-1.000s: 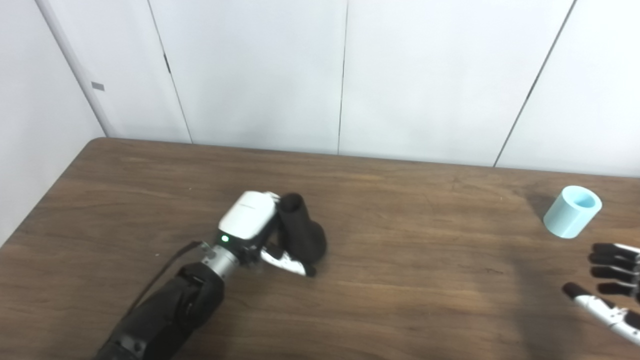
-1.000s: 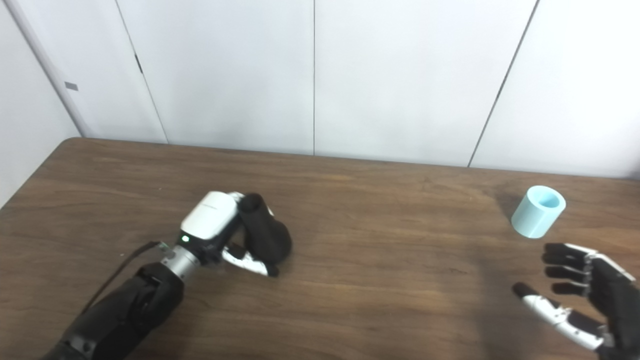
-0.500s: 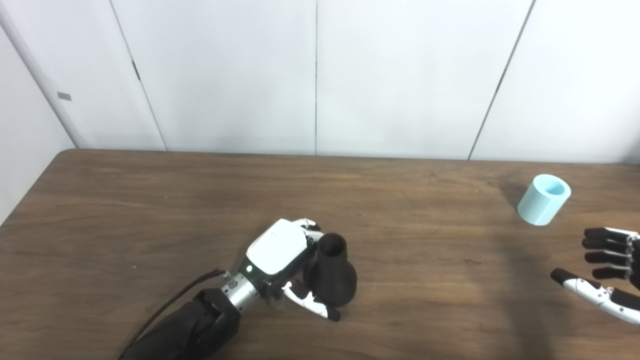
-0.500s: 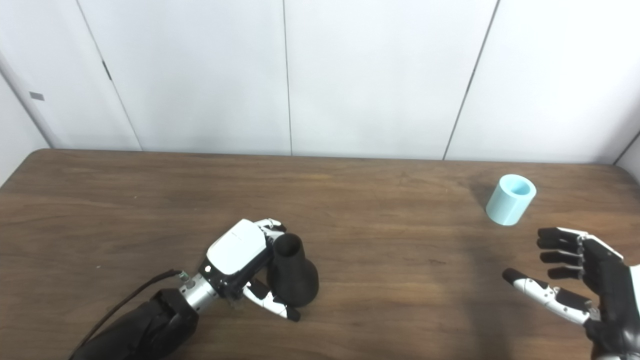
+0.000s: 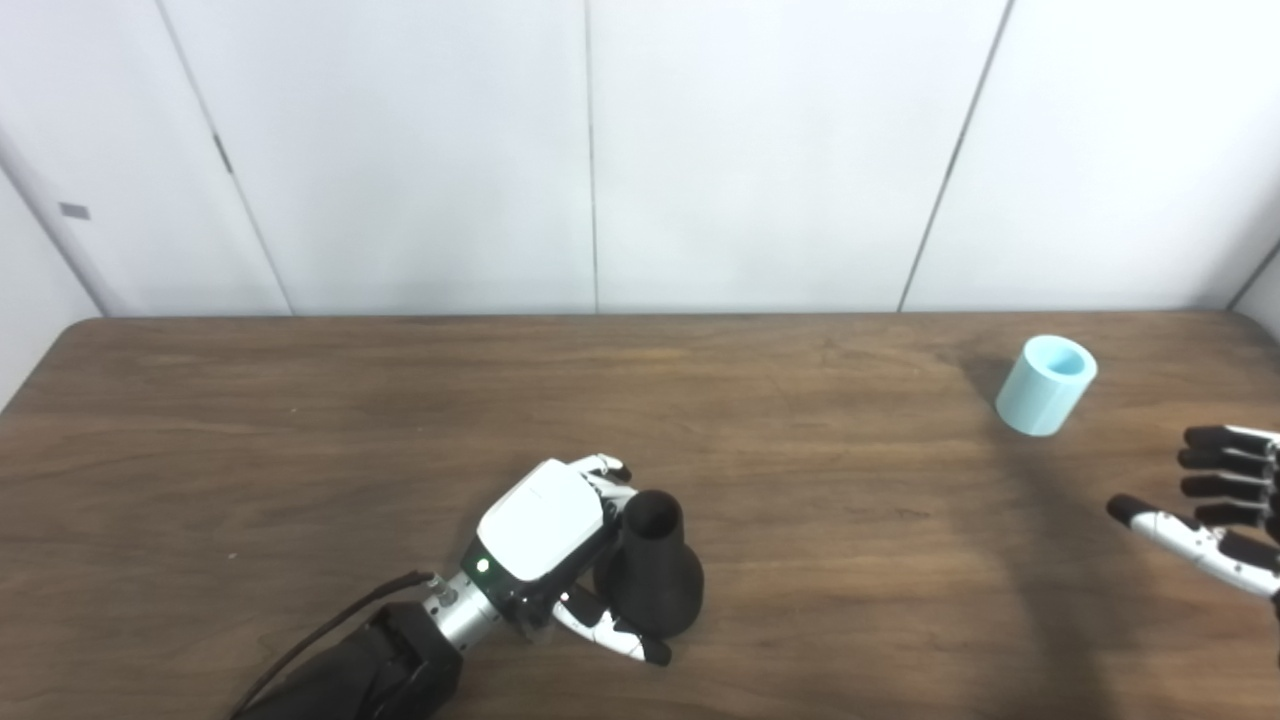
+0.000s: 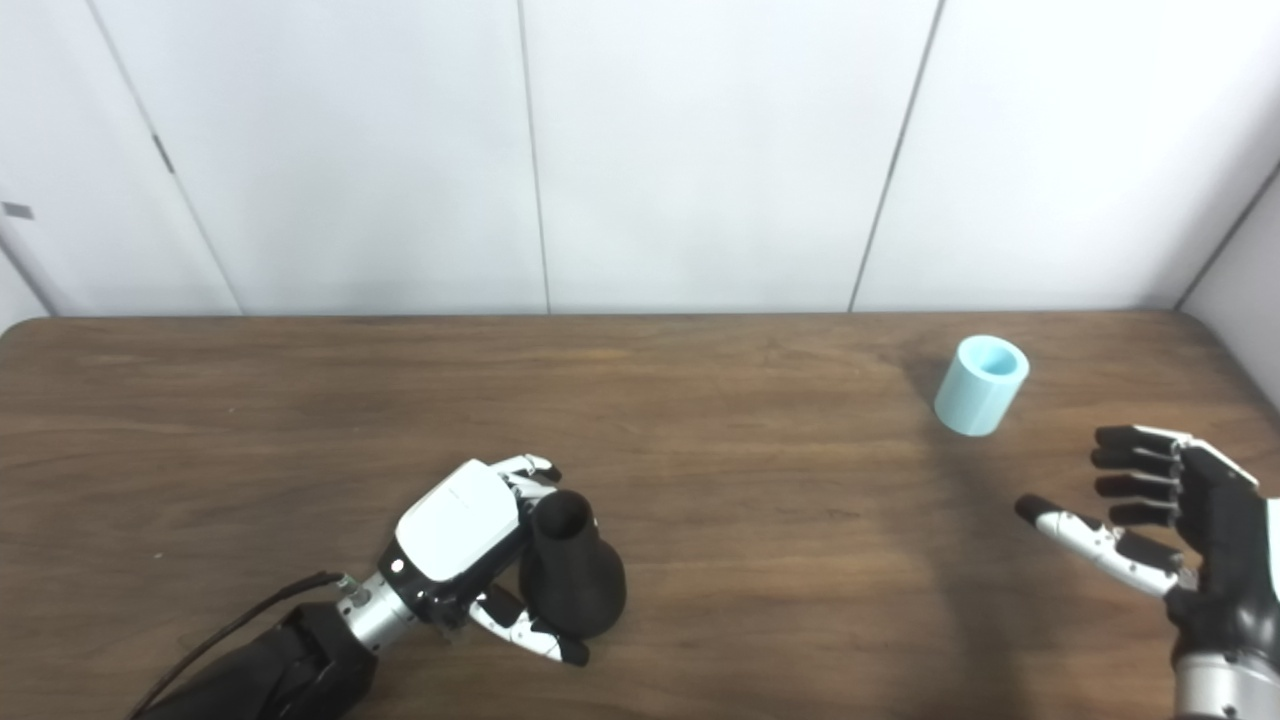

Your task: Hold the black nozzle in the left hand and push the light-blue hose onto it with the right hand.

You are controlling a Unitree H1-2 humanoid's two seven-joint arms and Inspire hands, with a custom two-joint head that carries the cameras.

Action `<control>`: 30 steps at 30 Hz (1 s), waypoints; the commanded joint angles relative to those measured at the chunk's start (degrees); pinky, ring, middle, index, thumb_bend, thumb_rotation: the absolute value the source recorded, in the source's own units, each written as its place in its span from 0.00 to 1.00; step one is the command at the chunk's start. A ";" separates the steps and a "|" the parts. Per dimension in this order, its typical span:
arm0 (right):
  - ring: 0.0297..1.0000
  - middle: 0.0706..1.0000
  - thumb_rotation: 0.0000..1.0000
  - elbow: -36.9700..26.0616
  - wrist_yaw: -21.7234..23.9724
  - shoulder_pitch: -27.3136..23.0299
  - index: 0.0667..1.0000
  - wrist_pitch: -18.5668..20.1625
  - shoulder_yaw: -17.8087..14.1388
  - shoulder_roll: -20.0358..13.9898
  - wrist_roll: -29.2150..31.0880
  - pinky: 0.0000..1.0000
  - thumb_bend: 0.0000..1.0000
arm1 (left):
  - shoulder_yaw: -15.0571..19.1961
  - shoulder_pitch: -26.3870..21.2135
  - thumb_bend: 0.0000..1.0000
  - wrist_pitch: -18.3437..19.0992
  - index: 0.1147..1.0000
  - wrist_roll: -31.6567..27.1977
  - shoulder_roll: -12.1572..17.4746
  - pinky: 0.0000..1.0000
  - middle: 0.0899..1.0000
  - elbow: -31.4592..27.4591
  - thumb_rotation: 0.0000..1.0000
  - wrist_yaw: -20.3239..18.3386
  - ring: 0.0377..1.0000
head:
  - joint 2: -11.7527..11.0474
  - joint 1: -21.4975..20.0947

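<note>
Half done — your left hand point(image 6: 455, 540) grips the black nozzle point(image 6: 570, 575) near the worktop's point(image 6: 750, 560) front edge; your right hand point(image 6: 1165, 515) is spread wide, empty; next, take the light-blue hose point(image 6: 982, 385) by the far right corner.

On the brown worktop point(image 6: 700, 420), the left hand point(image 6: 470, 560) wraps the black nozzle point(image 6: 570, 575), which stands upright near the front, mouth up. Far right stands the hose point(image 6: 981, 386), a short light-blue tube. The right hand point(image 6: 1165, 510) hovers nearer, fingers spread, empty.
</note>
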 commanded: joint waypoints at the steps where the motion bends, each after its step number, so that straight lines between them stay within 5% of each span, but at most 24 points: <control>1: 0.67 0.67 0.37 0.41 -1.51 -2.59 0.65 -0.52 0.93 -2.43 -2.53 0.59 0.81 | -6.81 7.73 0.52 -5.61 0.46 6.34 1.12 0.73 0.38 6.20 0.00 -4.25 0.48 | -0.20 -2.56; 9: 0.81 0.84 0.52 9.22 -1.92 -7.76 0.83 -0.70 1.30 -4.30 -2.22 0.72 0.98 | -6.74 7.08 0.52 -7.01 0.43 5.75 2.08 0.76 0.42 9.80 0.00 -4.35 0.50 | -2.09 -6.00; 17: 0.85 0.87 0.49 19.64 -5.48 -11.96 0.89 -4.55 2.74 -7.60 1.69 0.77 1.00 | -8.11 6.77 0.52 -7.30 0.43 8.24 2.01 0.79 0.43 12.93 0.00 -0.96 0.51 | -3.75 -7.35; 22: 0.75 0.78 0.53 24.93 -6.74 -13.91 0.85 -4.25 5.62 -10.26 1.10 0.66 1.00 | -8.67 6.77 0.52 -7.68 0.44 8.19 1.89 0.80 0.42 14.72 0.00 0.72 0.51 | -5.12 -8.62; 30: 0.77 0.82 0.48 34.11 -8.55 -19.14 0.92 -4.25 8.12 -12.14 2.57 0.61 0.99 | -10.28 6.52 0.52 -7.80 0.45 6.90 2.99 0.80 0.42 15.37 0.00 2.17 0.51 | -6.07 -13.16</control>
